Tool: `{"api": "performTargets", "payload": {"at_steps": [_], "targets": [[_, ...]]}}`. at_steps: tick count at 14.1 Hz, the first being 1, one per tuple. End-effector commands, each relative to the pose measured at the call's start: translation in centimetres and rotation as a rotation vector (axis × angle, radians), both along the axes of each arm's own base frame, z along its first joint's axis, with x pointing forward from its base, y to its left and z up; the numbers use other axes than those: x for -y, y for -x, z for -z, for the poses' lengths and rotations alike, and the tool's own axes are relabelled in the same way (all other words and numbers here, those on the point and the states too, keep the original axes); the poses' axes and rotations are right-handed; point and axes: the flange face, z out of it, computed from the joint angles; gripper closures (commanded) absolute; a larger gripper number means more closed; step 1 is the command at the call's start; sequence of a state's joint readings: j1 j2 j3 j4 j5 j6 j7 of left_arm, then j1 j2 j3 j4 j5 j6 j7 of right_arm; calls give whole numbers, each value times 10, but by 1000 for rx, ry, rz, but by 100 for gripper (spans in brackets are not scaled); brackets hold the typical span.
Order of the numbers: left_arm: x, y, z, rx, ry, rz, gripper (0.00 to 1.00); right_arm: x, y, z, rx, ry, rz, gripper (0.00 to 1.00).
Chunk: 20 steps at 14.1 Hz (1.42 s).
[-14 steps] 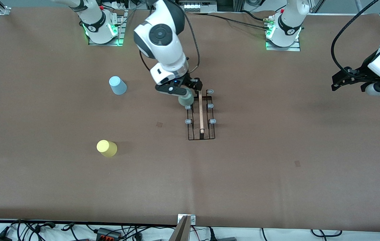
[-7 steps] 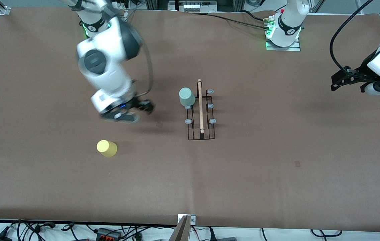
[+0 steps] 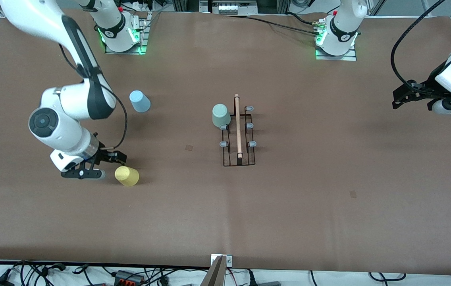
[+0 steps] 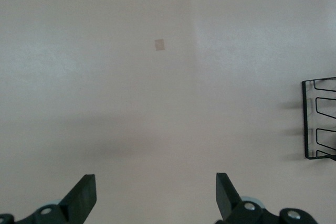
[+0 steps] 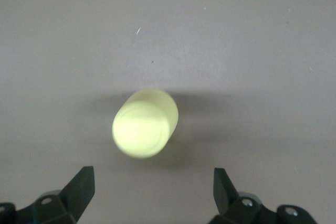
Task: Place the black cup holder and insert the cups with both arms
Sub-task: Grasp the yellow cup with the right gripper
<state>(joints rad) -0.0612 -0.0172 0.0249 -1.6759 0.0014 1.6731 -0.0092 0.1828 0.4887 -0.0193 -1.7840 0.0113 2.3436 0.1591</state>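
The right end effector (image 3: 104,165) hangs open just beside the yellow cup (image 3: 127,176), with the blue cup (image 3: 139,101) farther from the camera. Mid-tabletop (image 3: 309,190), the green cup (image 3: 221,115) sits upside down on a peg of the rack (image 3: 238,137). The left end effector (image 3: 402,97) waits open over the left arm's end.

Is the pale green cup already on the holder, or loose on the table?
On the holder: the pale green cup sits upside down on a peg of the black cup holder.
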Motion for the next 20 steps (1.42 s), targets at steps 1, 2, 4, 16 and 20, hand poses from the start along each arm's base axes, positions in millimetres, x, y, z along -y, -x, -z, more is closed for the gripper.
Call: {"api": "performTargets", "payload": {"at_steps": [1,2,4,16,20], "targets": [[1,-3,-5,2,-17,5,0,-6,-8,22,41,-2,-31,0],[1,-3,-5,2,-17,5,0,-7,-9,30,50,-5,-29,0],[1,-3,-5,2,-17,5,0,-9,-7,42,38,-4,-32,0],[2,0,-5,-20,-18,6,0,-15,-7,56,38,-4,-45,68],[4,-1,-9,-14,-18,9,0,-18,-11,41,56,-5,-79,86]]}}
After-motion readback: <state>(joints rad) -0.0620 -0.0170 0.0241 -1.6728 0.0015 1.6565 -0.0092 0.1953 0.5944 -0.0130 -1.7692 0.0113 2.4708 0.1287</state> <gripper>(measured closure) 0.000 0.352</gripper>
